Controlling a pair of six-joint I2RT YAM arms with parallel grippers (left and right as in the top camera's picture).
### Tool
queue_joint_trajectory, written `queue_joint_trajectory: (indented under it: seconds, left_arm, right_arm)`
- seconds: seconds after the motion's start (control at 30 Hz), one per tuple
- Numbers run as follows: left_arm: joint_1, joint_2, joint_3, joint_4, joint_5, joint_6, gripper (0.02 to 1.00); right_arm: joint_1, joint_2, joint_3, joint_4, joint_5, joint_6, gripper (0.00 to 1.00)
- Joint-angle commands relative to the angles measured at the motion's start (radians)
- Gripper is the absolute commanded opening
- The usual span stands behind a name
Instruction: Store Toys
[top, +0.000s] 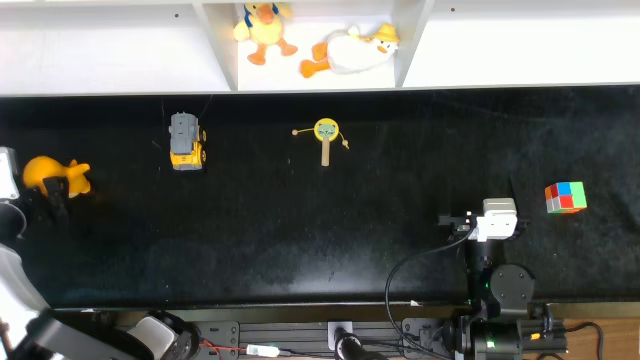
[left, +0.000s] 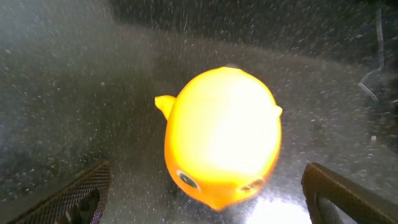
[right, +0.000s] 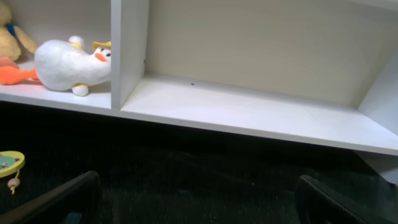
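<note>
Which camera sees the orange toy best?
The left wrist view: the orange toy is big and close under the open left gripper. The top view shows it small, far left. The right wrist view faces the shelf.

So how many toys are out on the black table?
4. A round yellow toy at the far left, a toy truck left of the middle, a little rattle in the middle, and a coloured cube at the right. None looks hidden.

The top view looks down on the bench (top: 300, 230) and shelf (top: 120, 55). The left wrist camera hangs close over a yellow toy (left: 224, 137) — the right faces the shelf, sharing its white duck (right: 68, 62) with the top view.
</note>
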Motion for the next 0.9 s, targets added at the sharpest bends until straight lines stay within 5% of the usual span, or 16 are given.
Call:
queue_joint_trajectory:
  seconds: [0.03,0.47,0.7,0.9]
  left_arm:
    - [-0.004,0.075,0.026,0.03,0.003,0.022,0.998]
    - [-0.016,0.116,0.026,0.129,0.069,0.022,0.814]
    - [-0.017,0.116,0.026,0.132,0.112,0.021,0.349]
    - [-0.021,0.108,0.026,0.104,0.127,0.013,0.161]
  right_arm:
    - [0.005,-0.006,-0.013,0.005,0.003,-0.003,0.993]
    - [0.005,-0.006,-0.013,0.005,0.003,-0.003,0.996]
    - [0.005,-0.006,-0.013,0.005,0.003,-0.003,0.996]
    - [0.005,-0.006,-0.013,0.005,0.003,-0.003,0.996]
